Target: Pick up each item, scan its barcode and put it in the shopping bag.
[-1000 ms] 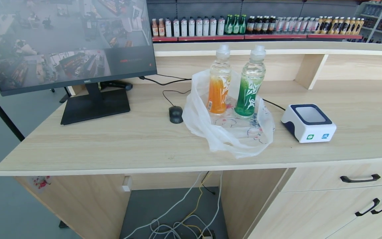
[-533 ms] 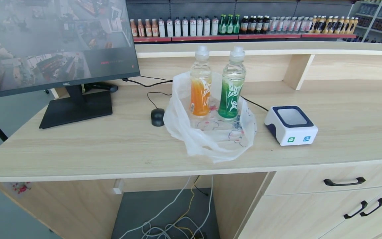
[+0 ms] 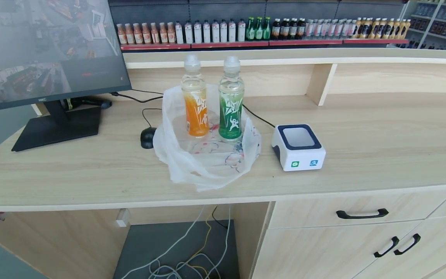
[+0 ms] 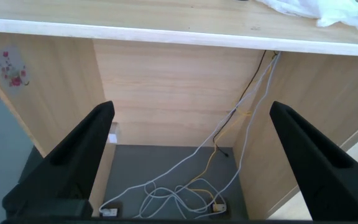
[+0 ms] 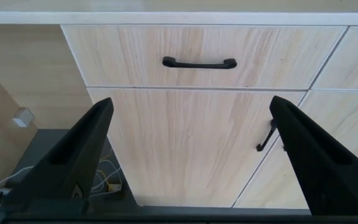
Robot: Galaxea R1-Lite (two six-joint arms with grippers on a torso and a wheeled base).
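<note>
Head view: orange bottle (image 3: 196, 113) and green bottle (image 3: 230, 113) upright in shopping bag (image 3: 204, 173) (scanner (image 3: 299, 147) just beside).
Left gripper (image 4: 191, 109): fingers apart, empty.
Right gripper (image 5: 191, 106): fingers apart, empty.

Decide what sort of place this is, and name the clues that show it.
Most likely a shop's checkout counter. A shelf of bottled drinks runs along the back, a barcode scanner sits on the wooden counter, and a shopping bag sits beside it.
</note>
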